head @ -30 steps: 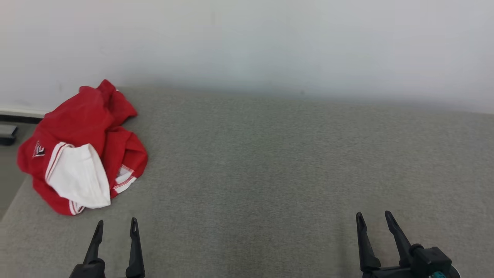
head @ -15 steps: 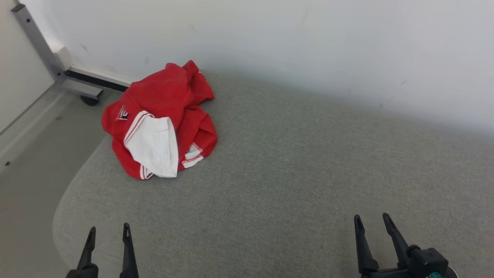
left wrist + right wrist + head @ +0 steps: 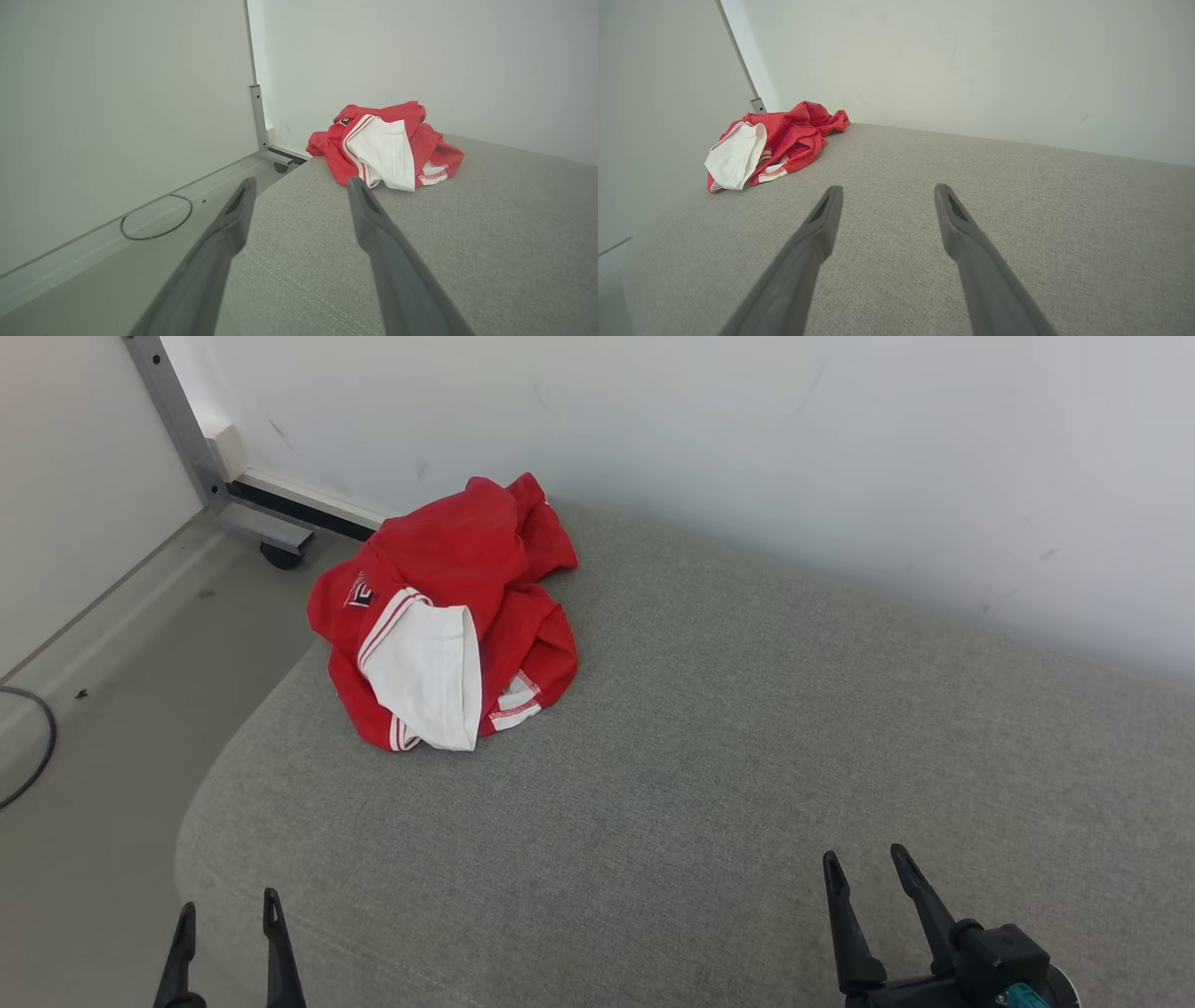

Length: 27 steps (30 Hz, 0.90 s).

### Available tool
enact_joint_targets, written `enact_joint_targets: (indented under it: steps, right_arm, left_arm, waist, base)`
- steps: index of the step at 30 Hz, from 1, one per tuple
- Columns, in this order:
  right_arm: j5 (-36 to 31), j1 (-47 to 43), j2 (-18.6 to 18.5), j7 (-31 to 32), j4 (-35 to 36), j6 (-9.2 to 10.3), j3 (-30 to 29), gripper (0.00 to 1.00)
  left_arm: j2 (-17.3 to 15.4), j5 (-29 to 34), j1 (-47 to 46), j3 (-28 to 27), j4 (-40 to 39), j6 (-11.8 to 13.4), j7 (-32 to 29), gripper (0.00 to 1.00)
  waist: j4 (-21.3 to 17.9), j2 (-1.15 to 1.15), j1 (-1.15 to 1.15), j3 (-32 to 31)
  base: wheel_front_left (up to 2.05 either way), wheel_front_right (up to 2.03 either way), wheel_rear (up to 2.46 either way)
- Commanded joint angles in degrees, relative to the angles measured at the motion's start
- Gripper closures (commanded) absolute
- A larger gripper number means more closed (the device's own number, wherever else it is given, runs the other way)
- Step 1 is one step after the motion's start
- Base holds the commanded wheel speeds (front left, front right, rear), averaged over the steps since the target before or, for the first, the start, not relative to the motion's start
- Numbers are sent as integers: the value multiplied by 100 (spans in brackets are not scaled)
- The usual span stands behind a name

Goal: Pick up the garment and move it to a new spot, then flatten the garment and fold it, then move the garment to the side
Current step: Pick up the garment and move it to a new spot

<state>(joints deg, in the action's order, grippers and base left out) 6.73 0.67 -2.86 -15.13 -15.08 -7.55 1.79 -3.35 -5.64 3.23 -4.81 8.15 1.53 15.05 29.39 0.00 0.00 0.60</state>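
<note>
The garment [image 3: 448,607] is a crumpled red piece with white trim and a white inner panel, heaped at the far left corner of the grey upholstered surface [image 3: 709,747]. It lies well ahead of both grippers, also seen as the garment [image 3: 387,142] and the garment [image 3: 770,142]. My left gripper [image 3: 229,915] is open at the near left edge of the surface, with nothing between its fingers. My right gripper [image 3: 865,865] is open at the near right, empty too, fingers pointing across bare fabric.
A pale wall [image 3: 747,448] runs along the far side of the surface. Left of the surface is grey floor [image 3: 93,728] with a metal frame leg on a caster [image 3: 280,555] and a dark cable loop [image 3: 33,756].
The head camera has turned left, so the whole picture shifted right and the floor, frame leg and cable came into view. The garment itself has not moved; both grippers stay open.
</note>
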Motion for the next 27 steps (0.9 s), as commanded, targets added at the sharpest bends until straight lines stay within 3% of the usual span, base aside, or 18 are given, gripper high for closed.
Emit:
enact_joint_targets:
  steps: [1,12,19,27]
  right_arm:
    - [21,47,-2,-4,-11,12,18,0]
    - [-42,-90,-3,-3,89,12,-97,0]
    - [-369,209,-6,-4,261,12,-311,0]
    - [-714,608,-3,-4,684,12,-655,0]
  left_arm:
    - [8,-1,40,-26,-18,19,20,0]
    - [-51,-26,-316,-203,54,40,20,0]
    - [-211,-499,-1388,-685,204,-163,18,0]
    - [-832,-753,-2855,-1195,895,-367,18,0]
  waist:
    - [-9,0,0,-12]
    - [-215,0,0,22]
    - [-1002,0,0,590]
    - [-1987,0,0,1519]
  base:
    - [0,0,0]
    - [0,0,0]
    - [0,0,0]
    - [0,0,0]
